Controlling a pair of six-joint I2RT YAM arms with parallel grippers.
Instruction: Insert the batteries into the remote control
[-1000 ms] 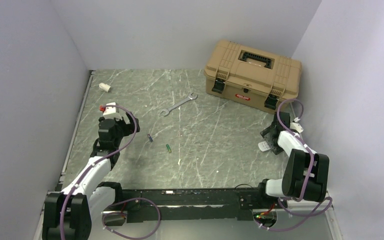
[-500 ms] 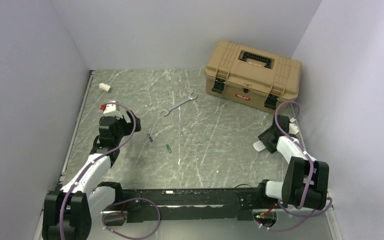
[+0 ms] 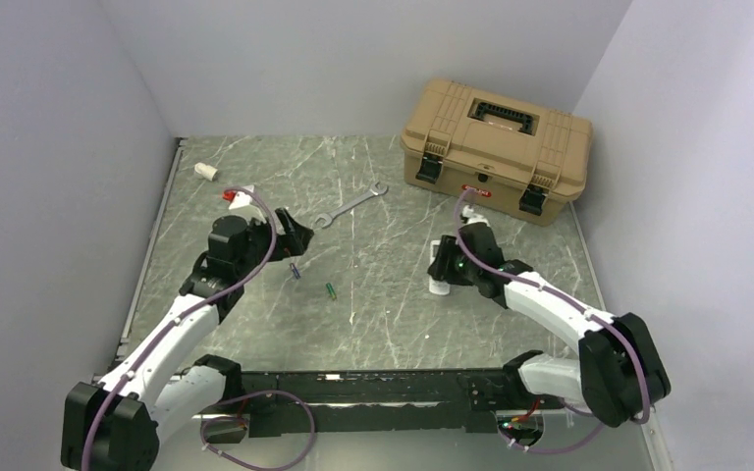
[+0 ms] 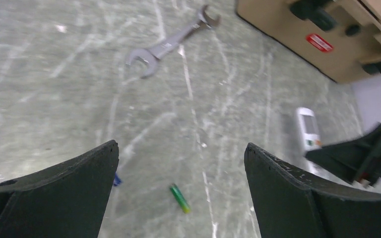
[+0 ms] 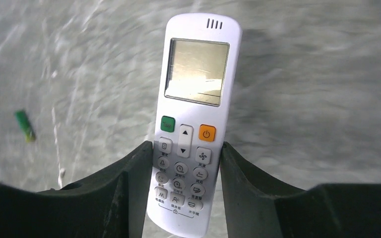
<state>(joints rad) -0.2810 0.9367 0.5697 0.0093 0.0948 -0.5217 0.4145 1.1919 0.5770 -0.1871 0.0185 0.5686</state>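
Closed right tool (image 5: 186, 148) onto keypad end of remote control (image 5: 196, 89) and gripped it firmly. Swung it away from desk (image 3: 393, 314) edge by tan toolbox (image 3: 496, 147) to mid-desk, screen side toward wrist camera, battery recess out of sight. Held left tool (image 4: 181, 148) spread wide, empty, and moved it right and up, near the 2 cells: green battery (image 4: 179, 198) and dark blue battery (image 4: 117, 179), both lying loose on desk. Brought remote near cells; loaded none yet. Probably needed flipping first.
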